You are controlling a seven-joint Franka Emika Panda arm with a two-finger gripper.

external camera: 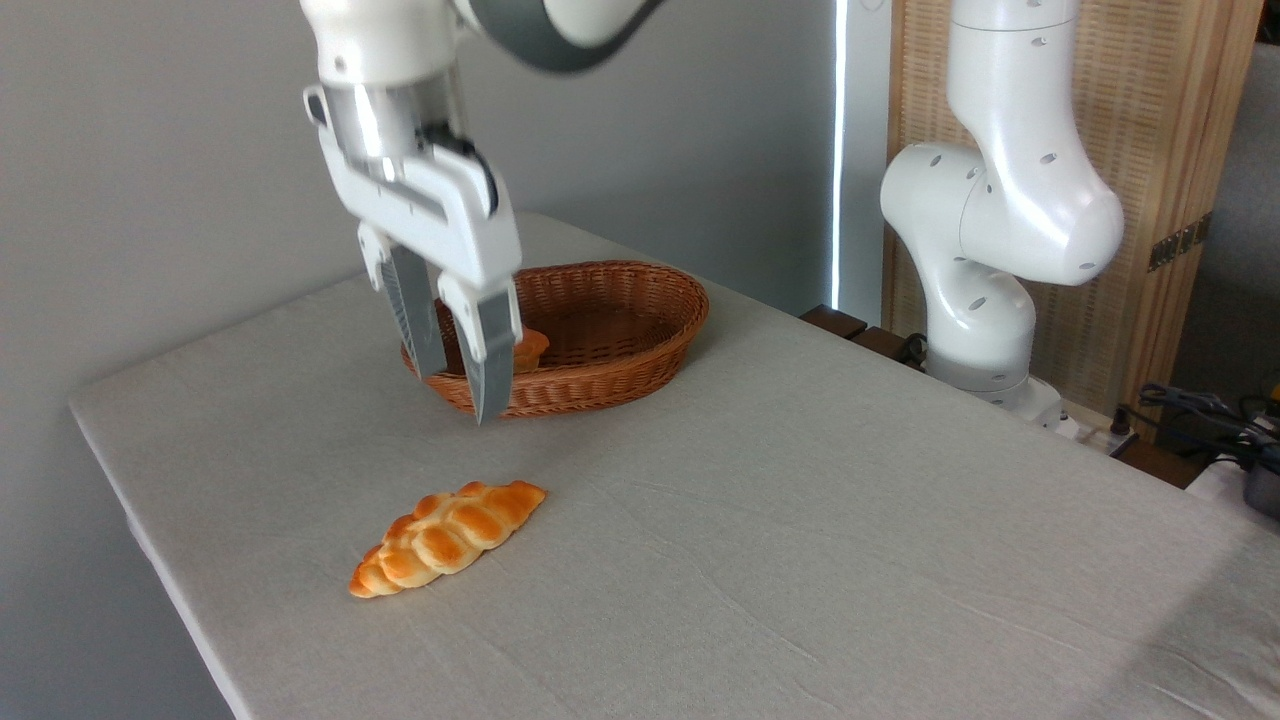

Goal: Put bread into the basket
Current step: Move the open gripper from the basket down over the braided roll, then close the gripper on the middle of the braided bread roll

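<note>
Bread lies near your tabletop's front-left edge; your hand, fingers apart and empty, is well clear of it.

Soft daylight filled the sharp picture, a bright overexposed strip glared behind the table, and only faint shadows lay under the bread and basket.

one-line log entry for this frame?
end effector: open, empty, above table by basket | bread: on table, untouched | bun: in basket | stage: pre-grasp
</note>
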